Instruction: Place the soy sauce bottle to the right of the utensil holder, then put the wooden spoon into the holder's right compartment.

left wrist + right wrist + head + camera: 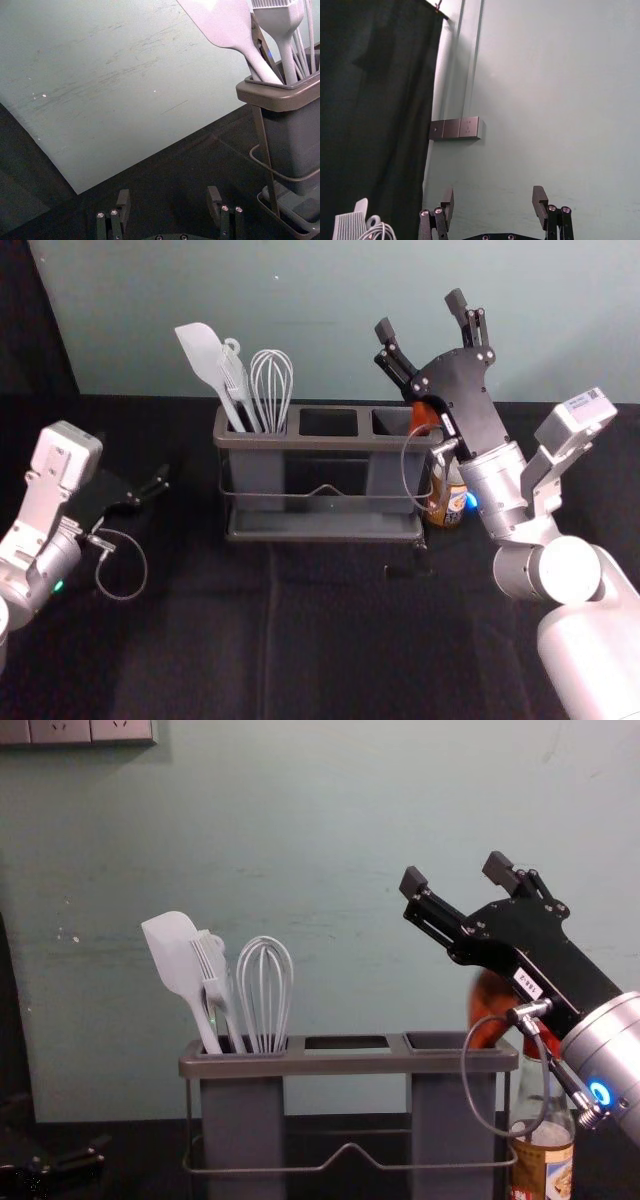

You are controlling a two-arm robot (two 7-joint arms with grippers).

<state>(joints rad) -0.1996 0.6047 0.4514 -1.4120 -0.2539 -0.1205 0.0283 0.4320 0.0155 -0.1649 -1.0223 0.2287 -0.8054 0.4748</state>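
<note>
Right gripper empty, bottle beside holder

We see the right gripper (420, 315) in the air, wide open, holding nothing. The soy sauce bottle (541, 1160) stands below its wrist, just right of the utensil holder (330, 442), which sits lower and to the gripper's left. What looks like the wooden spoon (488, 1005), blurred and partly hidden behind the gripper body, shows over the right compartment. Left gripper (155, 485) idles left of the holder, fingers apart.

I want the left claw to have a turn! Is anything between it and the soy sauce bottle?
Yes, the utensil holder stands between them: the left claw is off to its left, and the soy sauce bottle is beside its right end.
</note>
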